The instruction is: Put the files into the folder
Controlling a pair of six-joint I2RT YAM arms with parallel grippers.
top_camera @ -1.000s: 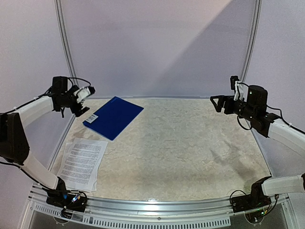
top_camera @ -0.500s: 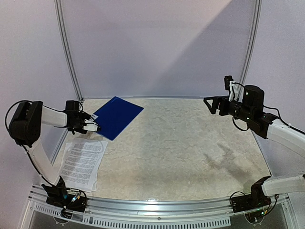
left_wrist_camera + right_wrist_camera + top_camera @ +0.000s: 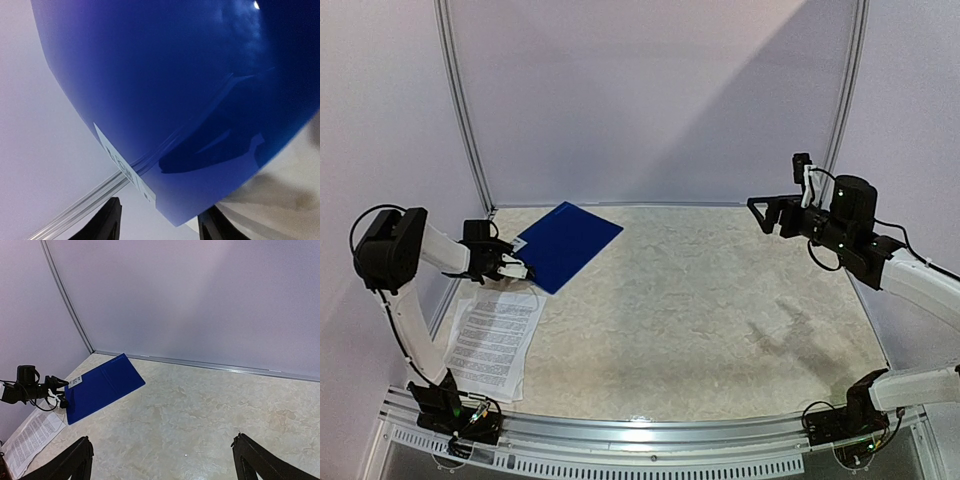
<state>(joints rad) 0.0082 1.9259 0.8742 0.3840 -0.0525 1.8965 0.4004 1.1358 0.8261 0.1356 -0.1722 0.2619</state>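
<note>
left gripper [image 3: 514,268] fingers spread, straddling labelled corner of blue folder [image 3: 570,242] on tabletop [image 3: 720,300]. files [image 3: 495,340] just beside folder. right gripper [image 3: 758,212] raised, fingers wide apart.

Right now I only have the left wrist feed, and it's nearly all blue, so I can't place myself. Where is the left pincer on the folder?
Observer: In the top view, the left pincer is at the left corner of the folder, low over the table.
Operator: Are the files under me?
Observer: No. The files lie uncovered on the table, nearer the arm bases than the folder, along the left edge.
Operator: And the right arm?
Observer: The right pincer is held up over the far right of the table, open and well away from the folder.
</note>
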